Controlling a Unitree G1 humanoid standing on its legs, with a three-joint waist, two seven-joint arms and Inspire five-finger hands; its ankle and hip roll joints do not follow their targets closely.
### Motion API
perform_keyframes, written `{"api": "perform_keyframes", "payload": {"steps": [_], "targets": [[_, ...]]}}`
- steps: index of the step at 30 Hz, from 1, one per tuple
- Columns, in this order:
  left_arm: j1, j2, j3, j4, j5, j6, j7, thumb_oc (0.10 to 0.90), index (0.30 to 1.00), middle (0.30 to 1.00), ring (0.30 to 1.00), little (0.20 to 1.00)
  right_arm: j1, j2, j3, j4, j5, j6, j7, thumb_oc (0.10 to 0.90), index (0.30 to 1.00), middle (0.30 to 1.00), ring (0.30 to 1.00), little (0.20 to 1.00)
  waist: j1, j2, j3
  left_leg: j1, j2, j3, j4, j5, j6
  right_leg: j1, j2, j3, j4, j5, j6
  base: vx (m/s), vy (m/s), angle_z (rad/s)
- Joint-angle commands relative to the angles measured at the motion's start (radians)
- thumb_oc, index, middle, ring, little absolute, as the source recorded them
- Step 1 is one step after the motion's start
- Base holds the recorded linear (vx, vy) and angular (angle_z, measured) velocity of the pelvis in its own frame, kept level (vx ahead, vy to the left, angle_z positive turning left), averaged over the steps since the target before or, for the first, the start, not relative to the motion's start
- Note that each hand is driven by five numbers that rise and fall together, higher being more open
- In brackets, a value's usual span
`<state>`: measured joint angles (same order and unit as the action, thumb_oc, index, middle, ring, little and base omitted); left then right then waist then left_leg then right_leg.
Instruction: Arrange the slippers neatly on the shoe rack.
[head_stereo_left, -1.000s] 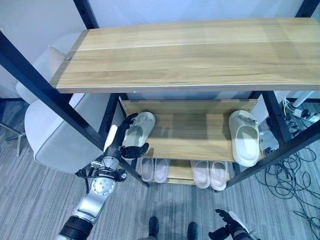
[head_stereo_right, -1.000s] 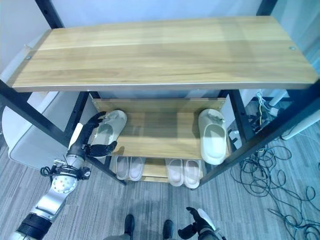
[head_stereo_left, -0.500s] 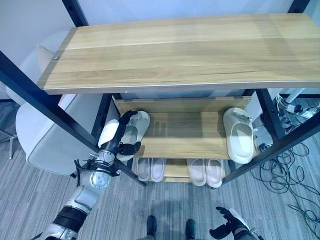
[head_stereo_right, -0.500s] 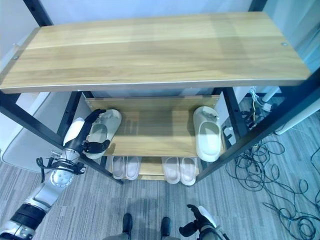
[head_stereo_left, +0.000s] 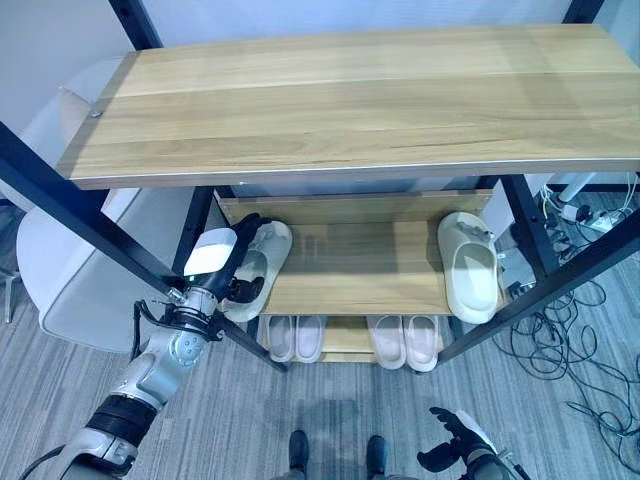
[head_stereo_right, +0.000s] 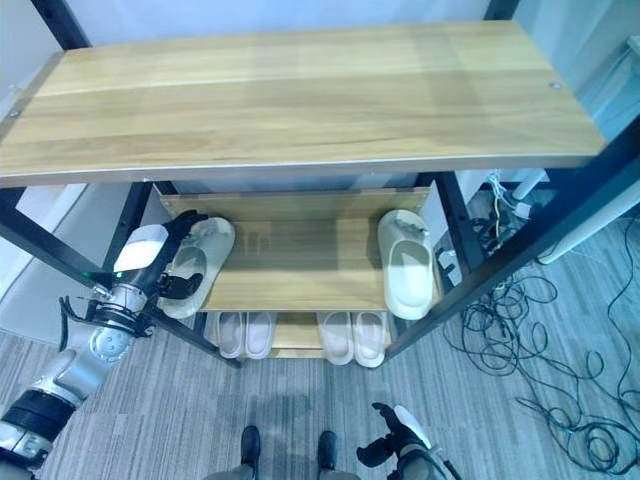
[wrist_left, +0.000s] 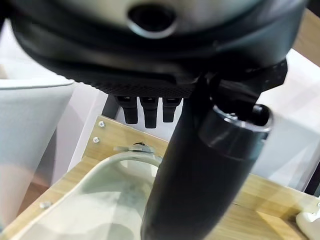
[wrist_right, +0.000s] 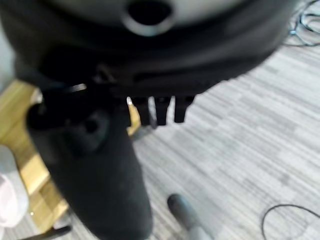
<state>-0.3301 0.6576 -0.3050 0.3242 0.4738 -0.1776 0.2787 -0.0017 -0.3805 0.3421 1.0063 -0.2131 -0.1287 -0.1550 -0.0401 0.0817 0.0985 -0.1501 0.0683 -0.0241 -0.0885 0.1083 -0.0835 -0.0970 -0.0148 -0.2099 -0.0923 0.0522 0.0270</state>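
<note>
Grey carpet (head_stereo_left: 330, 430) under the rack (head_stereo_left: 350, 100). Right hand (head_stereo_left: 455, 455) low in front of the rack, fingers open, holding nothing. Left hand (head_stereo_left: 225, 265) open by a slipper (head_stereo_left: 262, 262) at the middle shelf's left end; its mate (head_stereo_left: 470, 278) at the right end. Two pairs (head_stereo_left: 355, 338) on the bottom shelf.

light wood shelves (head_stereo_left: 370, 95) — matt black metal frame (head_stereo_left: 60, 195), smooth foam-like slippers (head_stereo_left: 468, 268)
</note>
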Motion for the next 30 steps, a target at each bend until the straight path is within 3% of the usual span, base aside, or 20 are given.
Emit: {"api": "perform_keyframes", "payload": {"steps": [1, 7, 8, 9, 19, 30], "targets": [[-0.129, 0.138, 0.076, 0.063, 0.01, 0.022, 0.126, 0.8, 0.9, 0.9, 0.9, 0.9, 0.032, -0.023, 0.005, -0.074, 0.013, -0.046, -0.006, 0.8, 0.9, 0.9, 0.9, 0.9, 0.019, -0.062, -0.046, -0.017, -0.056, 0.007, 0.001, -0.076, -0.002, -0.045, -0.078, 0.033, 0.005, -0.05, 0.084, 0.0, 0.004, -0.04], [-0.196, 0.161, 0.039, 0.127, 0.034, 0.042, 0.127, 0.8, 0.9, 0.9, 0.9, 0.9, 0.033, -0.026, 0.01, -0.075, 0.016, -0.046, -0.004, 0.8, 0.9, 0.9, 0.9, 0.9, 0.011, -0.06, -0.046, -0.022, -0.055, 0.015, 0.001, -0.076, 0.0, -0.057, -0.08, 0.042, 0.005, -0.044, 0.087, 0.0, 0.002, -0.05], [-0.207, 0.164, 0.031, 0.133, 0.035, 0.043, 0.126, 0.431, 0.347, 0.347, 0.347, 0.347, 0.034, -0.027, 0.011, -0.071, 0.016, -0.046, -0.005, 0.8, 0.9, 0.9, 0.9, 0.9, 0.008, -0.06, -0.046, -0.023, -0.055, 0.017, 0.001, -0.076, 0.001, -0.058, -0.08, 0.044, 0.005, -0.043, 0.087, -0.01, -0.002, -0.1], [-0.214, 0.165, 0.027, 0.136, 0.033, 0.042, 0.123, 0.4, 0.3, 0.3, 0.3, 0.3, 0.032, -0.028, 0.011, -0.069, 0.015, -0.045, -0.005, 0.8, 0.9, 0.9, 0.9, 0.9, 0.009, -0.06, -0.045, -0.023, -0.056, 0.018, 0.001, -0.076, 0.001, -0.059, -0.081, 0.044, 0.005, -0.043, 0.088, -0.01, -0.003, -0.08], [-0.212, 0.151, 0.02, 0.128, 0.005, 0.032, 0.104, 0.4, 0.3, 0.3, 0.3, 0.3, 0.039, -0.028, 0.006, -0.079, 0.014, -0.038, 0.0, 0.8, 0.9, 0.9, 0.9, 0.9, 0.006, -0.056, -0.043, 0.0, -0.056, 0.028, 0.001, -0.082, 0.003, -0.044, -0.079, 0.053, 0.005, -0.045, 0.088, 0.0, 0.0, 0.0], [-0.169, 0.057, 0.014, 0.042, -0.024, 0.014, 0.084, 0.4, 0.3, 0.3, 0.3, 0.3, 0.044, -0.025, -0.009, -0.079, 0.005, -0.021, -0.002, 0.8, 0.9, 0.9, 0.9, 0.9, -0.001, -0.042, -0.033, 0.024, -0.057, 0.053, 0.001, -0.09, 0.007, -0.028, -0.082, 0.063, 0.005, -0.042, 0.093, 0.0, 0.0, -0.02]]}}
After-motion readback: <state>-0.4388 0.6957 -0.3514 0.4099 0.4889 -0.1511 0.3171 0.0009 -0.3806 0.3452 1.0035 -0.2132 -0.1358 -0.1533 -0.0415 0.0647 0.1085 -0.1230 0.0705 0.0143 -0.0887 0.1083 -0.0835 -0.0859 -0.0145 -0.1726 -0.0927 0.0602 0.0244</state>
